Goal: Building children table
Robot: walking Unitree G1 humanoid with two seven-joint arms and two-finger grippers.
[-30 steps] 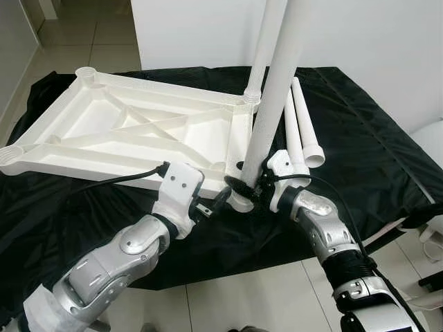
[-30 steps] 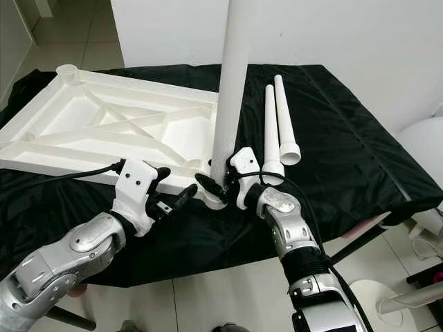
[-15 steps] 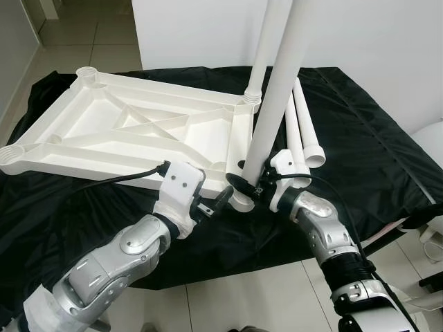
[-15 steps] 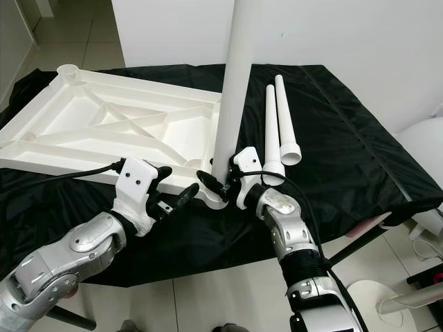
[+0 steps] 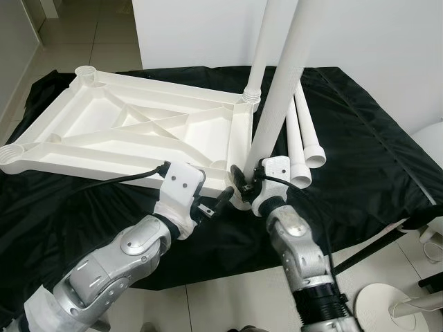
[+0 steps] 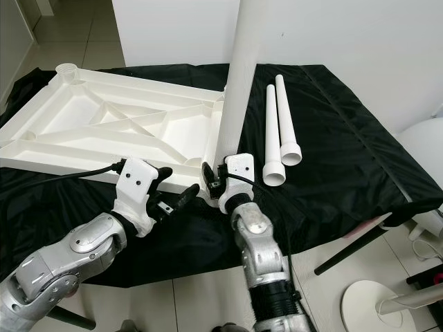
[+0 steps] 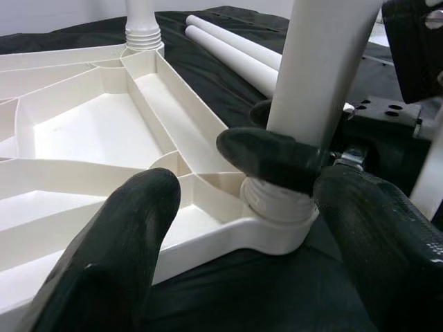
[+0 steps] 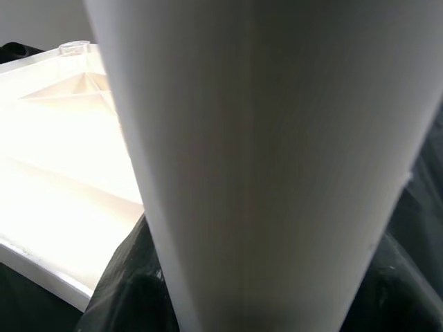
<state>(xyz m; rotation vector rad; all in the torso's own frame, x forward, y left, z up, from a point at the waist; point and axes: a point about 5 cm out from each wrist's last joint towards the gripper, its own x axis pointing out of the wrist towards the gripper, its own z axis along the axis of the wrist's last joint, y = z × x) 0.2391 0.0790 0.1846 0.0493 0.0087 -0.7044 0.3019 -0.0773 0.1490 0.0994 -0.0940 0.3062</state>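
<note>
The white table top [image 5: 138,131] lies upside down on a black cloth. One white leg [image 5: 257,48] stands in its far right corner socket. A second leg [image 5: 280,90] rises, leaning a little right, from the near right corner socket [image 7: 277,221]. My right gripper [image 5: 242,181] is shut on this leg just above its threaded base, and the leg's white side [image 8: 263,173] shows close in the right wrist view. My left gripper [image 5: 218,200] hovers open just left of that corner, its fingers [image 7: 118,242] spread wide before the socket. Two loose legs [image 5: 304,138] lie to the right.
The black cloth [image 5: 360,152] covers a low platform and hangs over its front edge. A white wall stands behind. Tiled floor lies in front, with a white round base [image 5: 387,304] and a dark rod at the lower right.
My right forearm has swung left and under, turning the wrist around the leg's base. The leg leans slightly more to the right. The left arm has stayed put.
</note>
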